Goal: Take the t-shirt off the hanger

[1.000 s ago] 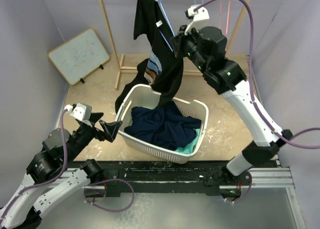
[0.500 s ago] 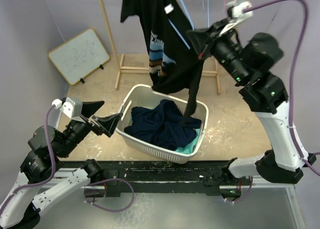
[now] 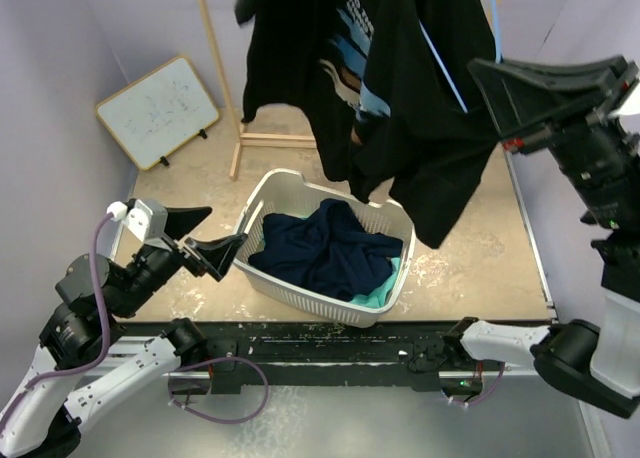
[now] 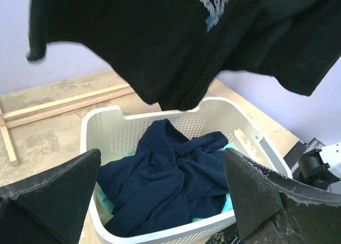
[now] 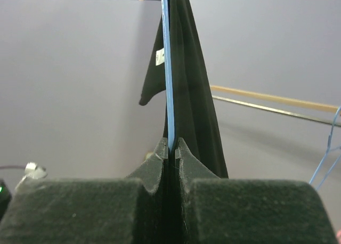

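T-shirt (image 3: 400,108), black soft knit with a pale blue printed graphic and a white neck label, hangs in limp folds high above the white basket (image 3: 300,288), its hem clear of the rim. A thin blue hanger (image 5: 169,68) runs along the cloth. The right gripper (image 5: 169,148) is clenched on that blue strip, with the black fabric draped just beside it. The basket is perforated plastic with rounded corners and holds a crumpled navy garment (image 3: 320,253) over a teal cloth (image 3: 380,293). The tabletop (image 3: 480,248) is beige and scuffed; lilac walls, a wooden rack (image 3: 218,68) and a leaning whiteboard (image 3: 158,111) stand behind. The left gripper (image 4: 162,164) is spread wide and empty, near the basket's left side.
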Action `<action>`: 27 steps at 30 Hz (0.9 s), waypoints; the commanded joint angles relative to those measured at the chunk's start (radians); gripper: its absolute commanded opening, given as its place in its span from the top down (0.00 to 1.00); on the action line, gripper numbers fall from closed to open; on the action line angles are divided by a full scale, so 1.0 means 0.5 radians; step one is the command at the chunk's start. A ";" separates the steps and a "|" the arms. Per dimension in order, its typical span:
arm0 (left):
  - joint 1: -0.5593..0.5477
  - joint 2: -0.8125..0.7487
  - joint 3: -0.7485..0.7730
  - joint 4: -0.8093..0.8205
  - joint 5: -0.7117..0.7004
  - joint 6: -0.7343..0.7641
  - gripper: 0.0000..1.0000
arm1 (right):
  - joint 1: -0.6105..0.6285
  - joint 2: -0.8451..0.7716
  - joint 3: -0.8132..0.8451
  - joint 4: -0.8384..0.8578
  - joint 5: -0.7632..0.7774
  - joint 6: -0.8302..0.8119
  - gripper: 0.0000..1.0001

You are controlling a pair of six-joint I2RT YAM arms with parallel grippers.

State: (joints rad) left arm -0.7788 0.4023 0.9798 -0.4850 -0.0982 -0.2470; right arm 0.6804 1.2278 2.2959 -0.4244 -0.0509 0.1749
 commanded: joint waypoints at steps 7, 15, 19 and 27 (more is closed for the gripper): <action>0.014 0.068 0.342 -0.051 0.175 0.059 0.01 | 0.004 -0.510 -0.712 0.055 -0.081 0.078 1.00; 0.015 0.130 0.438 0.025 0.218 0.068 0.01 | 0.002 -0.327 -0.164 -0.139 -0.219 0.095 1.00; 0.017 0.137 0.436 0.079 0.255 0.052 0.01 | 0.003 -0.331 -0.041 -0.096 -0.243 0.117 1.00; 0.014 0.119 0.428 0.074 0.270 0.045 0.01 | 0.003 -0.480 -0.086 0.060 -0.288 0.176 1.00</action>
State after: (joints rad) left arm -0.7746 0.4610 1.1728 -0.4957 0.0185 -0.2245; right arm 0.6804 1.0225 2.2463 -0.5617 -0.1761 0.2363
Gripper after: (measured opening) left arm 0.992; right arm 0.029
